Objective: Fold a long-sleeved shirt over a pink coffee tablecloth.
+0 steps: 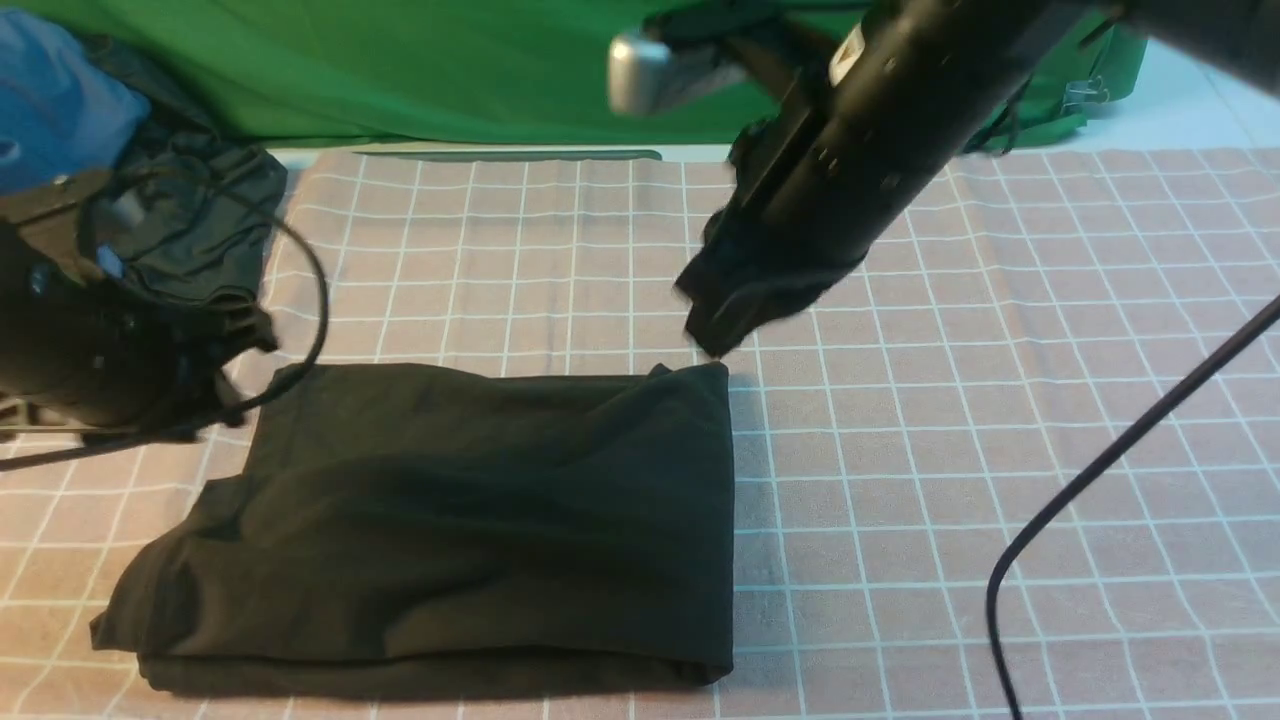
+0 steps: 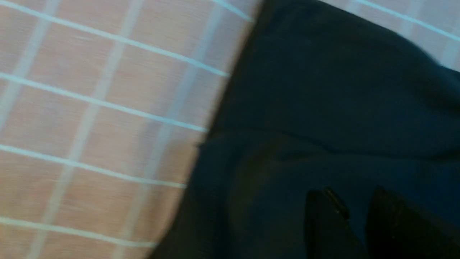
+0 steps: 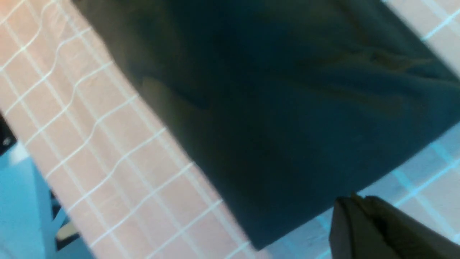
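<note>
The long-sleeved shirt (image 1: 450, 520) lies folded into a black rectangle on the pink coffee tablecloth (image 1: 1000, 380), left of centre. My left arm (image 1: 90, 330) sits at the shirt's far left corner, and its fingertips show in the front view. In the left wrist view the left gripper (image 2: 352, 192) hangs over the shirt (image 2: 323, 90) with a small gap between its fingers and nothing in it. My right gripper (image 1: 712, 345) hovers high above the shirt's far right corner. The right gripper (image 3: 354, 199) is shut and empty, beside the shirt's edge (image 3: 287, 108).
A bright green cloth (image 1: 400, 60) hangs along the back. A smaller dark garment (image 1: 200, 220) bunched with blue fabric (image 1: 50, 100) lies at the far left. A black cable (image 1: 1100, 470) crosses the right side of the tablecloth.
</note>
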Tool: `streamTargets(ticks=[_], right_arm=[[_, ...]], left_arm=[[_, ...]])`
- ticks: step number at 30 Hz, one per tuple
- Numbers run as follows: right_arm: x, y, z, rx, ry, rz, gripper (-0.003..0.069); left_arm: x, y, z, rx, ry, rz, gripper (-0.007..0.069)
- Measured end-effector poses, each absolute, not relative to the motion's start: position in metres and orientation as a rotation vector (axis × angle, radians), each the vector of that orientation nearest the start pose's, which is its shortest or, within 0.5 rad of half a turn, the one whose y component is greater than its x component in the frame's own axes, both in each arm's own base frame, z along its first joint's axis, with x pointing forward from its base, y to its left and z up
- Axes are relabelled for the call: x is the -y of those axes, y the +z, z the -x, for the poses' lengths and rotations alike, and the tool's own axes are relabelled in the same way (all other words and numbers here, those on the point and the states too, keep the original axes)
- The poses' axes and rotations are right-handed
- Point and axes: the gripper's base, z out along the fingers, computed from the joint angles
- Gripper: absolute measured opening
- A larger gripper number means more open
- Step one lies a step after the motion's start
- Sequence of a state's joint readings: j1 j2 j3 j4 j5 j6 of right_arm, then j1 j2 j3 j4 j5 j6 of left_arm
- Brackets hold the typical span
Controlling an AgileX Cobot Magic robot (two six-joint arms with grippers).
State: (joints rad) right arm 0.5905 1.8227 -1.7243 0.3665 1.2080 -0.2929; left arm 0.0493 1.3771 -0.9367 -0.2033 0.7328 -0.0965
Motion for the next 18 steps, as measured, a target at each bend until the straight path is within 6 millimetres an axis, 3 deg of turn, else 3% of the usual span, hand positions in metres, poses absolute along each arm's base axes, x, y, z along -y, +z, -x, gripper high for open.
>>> streamTargets(ticks=[3,4,10,18], right_arm=[[-0.255,0.307,-0.293,-2.601,0.589,1.159,0.0055],[-0.261,0.292,-0.287,-2.622,0.591,1.147,0.0039],[-0.273,0.249,-0.283,-2.625,0.676,0.905,0.0035],[-0.291,0.202,-0.278,-2.707,0.678,0.918,0.0035]], left_arm=[[0.019,0.271,-0.251,-2.583,-0.41,0.301,0.0063],[0.024,0.268,-0.243,-2.565,-0.453,0.315,0.0029],[0.027,0.228,-0.237,-2.594,-0.504,0.437,0.0013],[0.024,0.174,-0.235,-2.784,-0.43,0.495,0.0013]])
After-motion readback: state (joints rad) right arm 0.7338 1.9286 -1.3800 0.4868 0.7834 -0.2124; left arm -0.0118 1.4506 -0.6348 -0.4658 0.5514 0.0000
